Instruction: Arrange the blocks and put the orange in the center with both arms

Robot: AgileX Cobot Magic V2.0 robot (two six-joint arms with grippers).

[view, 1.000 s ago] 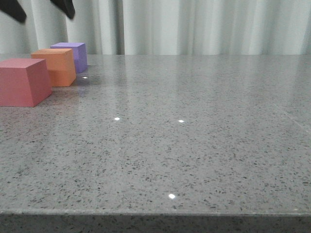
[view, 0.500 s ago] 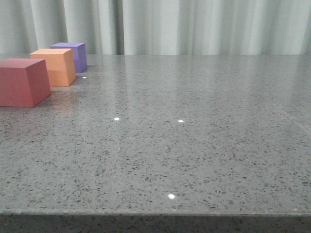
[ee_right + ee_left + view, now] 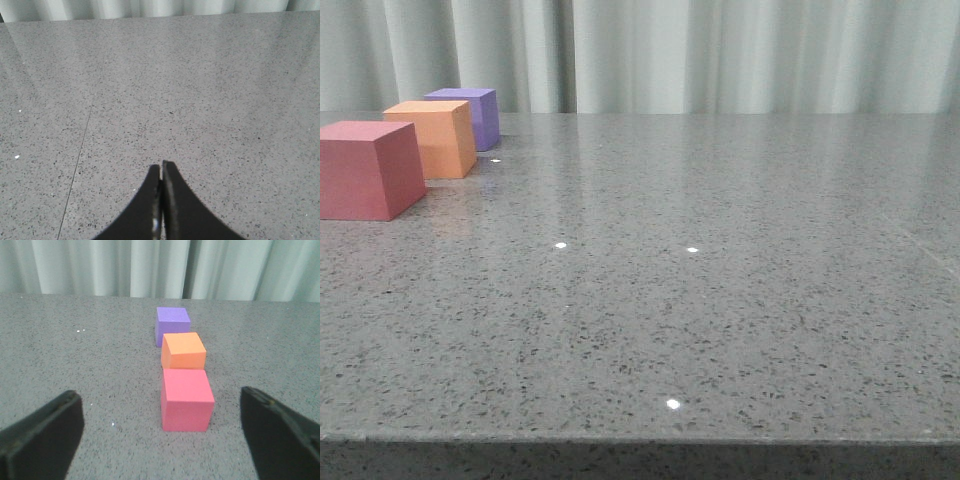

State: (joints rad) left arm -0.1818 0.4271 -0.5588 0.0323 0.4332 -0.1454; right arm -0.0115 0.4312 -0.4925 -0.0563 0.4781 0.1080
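Observation:
Three cubes stand in a row at the far left of the table: the red-pink cube (image 3: 368,168) nearest, the orange cube (image 3: 437,137) in the middle, the purple cube (image 3: 472,115) farthest. The left wrist view shows the same row, red-pink (image 3: 186,399), orange (image 3: 184,350), purple (image 3: 172,325), touching or nearly so. My left gripper (image 3: 162,432) is open, its fingers wide apart, drawn back short of the red-pink cube and holding nothing. My right gripper (image 3: 161,167) is shut over bare table with nothing in it. Neither gripper appears in the front view.
The grey speckled table (image 3: 720,260) stretches to a front edge (image 3: 640,438). Pale curtains (image 3: 720,50) hang behind it. A thin seam (image 3: 75,170) runs through the tabletop in the right wrist view.
Earlier dark gripper fingers showed at the front view's top left above the cubes; they have left that view. The cubes have not moved.

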